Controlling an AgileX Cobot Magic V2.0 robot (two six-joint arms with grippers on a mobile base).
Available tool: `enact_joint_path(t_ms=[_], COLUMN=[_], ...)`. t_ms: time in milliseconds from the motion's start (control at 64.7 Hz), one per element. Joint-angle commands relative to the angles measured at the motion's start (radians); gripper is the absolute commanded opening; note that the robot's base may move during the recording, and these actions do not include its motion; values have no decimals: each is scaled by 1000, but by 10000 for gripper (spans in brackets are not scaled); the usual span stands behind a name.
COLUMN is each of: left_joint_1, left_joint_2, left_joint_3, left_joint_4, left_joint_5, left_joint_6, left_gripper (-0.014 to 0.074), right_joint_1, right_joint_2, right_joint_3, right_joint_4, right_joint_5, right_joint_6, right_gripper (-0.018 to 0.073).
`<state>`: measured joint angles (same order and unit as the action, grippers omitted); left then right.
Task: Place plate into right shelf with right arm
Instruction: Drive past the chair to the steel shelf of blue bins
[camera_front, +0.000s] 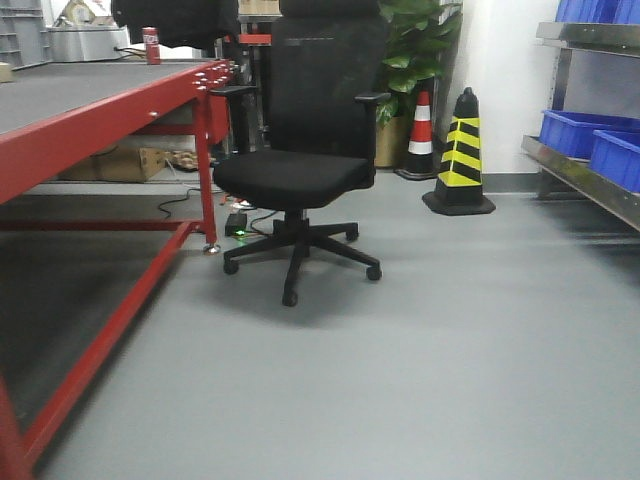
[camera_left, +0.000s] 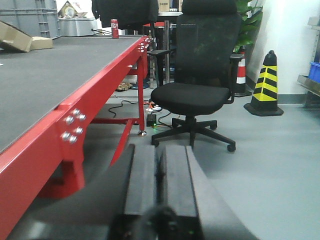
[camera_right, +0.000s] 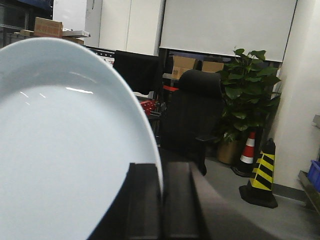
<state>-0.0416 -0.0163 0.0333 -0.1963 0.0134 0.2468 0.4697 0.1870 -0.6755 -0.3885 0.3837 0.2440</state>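
Observation:
In the right wrist view my right gripper (camera_right: 161, 167) is shut on the rim of the white round plate (camera_right: 65, 150), which stands on edge and fills the left half of that view. In the left wrist view my left gripper (camera_left: 160, 150) is shut and empty, held low beside the red table. The right shelf (camera_front: 585, 180), a steel rack, shows at the right edge of the front view, with its front rail running toward me. Neither arm shows in the front view.
A black office chair (camera_front: 300, 150) stands on the grey floor ahead. A red-framed table (camera_front: 90, 130) runs along the left. A black-and-yellow cone (camera_front: 461, 155) and a red-and-white cone (camera_front: 421, 135) stand by a potted plant (camera_front: 415, 60). Blue bins (camera_front: 590, 140) sit on the rack.

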Motion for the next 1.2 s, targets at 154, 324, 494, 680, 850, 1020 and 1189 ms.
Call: enact_joint_path(t_ms=[154,324,494,680,850,1020,1189], left_joint_1=[3,3,3,3,3,3,3], left_joint_2=[-8,-8,-8,-8,-8,-8,-8], left_joint_3=[8,8,8,8,8,8,8], left_joint_4=[-2,-2,-2,-2,-2,-2,-2], left_joint_5=[-89,-89,-89,-89,-89,-89,-89], left_joint_6=[-2,-2,-2,-2,-2,-2,-2], left_gripper=[-47,-47,-47,-47,-47,-47,-47], right_joint_1=[-1,-1,-1,-1,-1,-1,-1], right_joint_2=[18,18,18,18,18,18,18], right_joint_3=[-27,-27,-27,-27,-27,-27,-27], right_joint_4=[-22,-22,-22,-22,-22,-22,-22], right_joint_5=[-92,-91,-91,-91,-92,-92,-92], right_joint_6=[-4,-4,-4,-4,-4,-4,-4], right_gripper=[52,52,52,52,52,52,52])
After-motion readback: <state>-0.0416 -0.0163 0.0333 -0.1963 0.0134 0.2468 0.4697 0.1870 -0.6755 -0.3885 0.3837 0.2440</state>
